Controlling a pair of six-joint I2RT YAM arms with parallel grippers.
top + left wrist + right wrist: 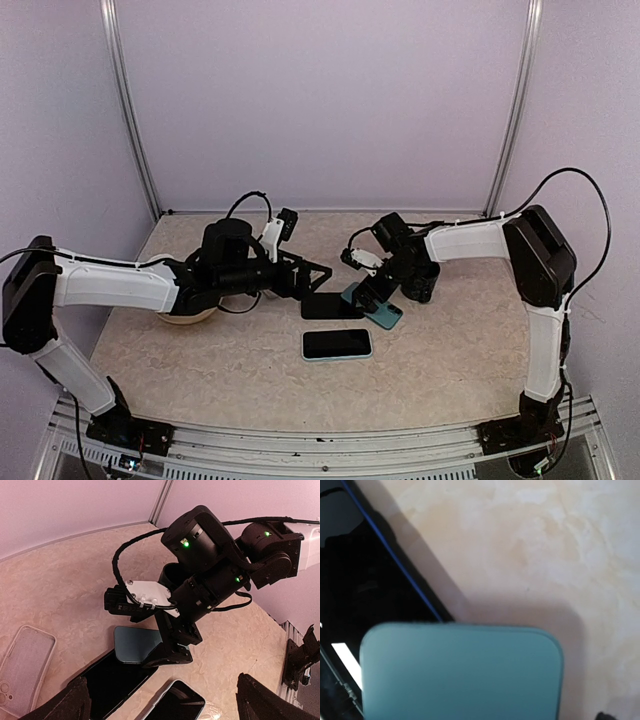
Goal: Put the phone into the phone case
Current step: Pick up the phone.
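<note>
Right gripper (372, 292) — what've you got?
Yours gapes low over the teal rounded slab (390, 315); left gripper (318, 275) gapes too, empty. Black-screened, blue-rimmed phone (337, 343) lies flat on the beige marbled table (450, 370) — near that slab.

Soft even light, wrist close-up blurred — purplish.

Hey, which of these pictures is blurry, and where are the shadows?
Right wrist view: the teal slab fills the bottom, soft and out of focus, and a dim shadow lies on the table. Left wrist view: sharp, pinkish light, green lamps glowing on the right arm. Top view: even light, no glare.
</note>
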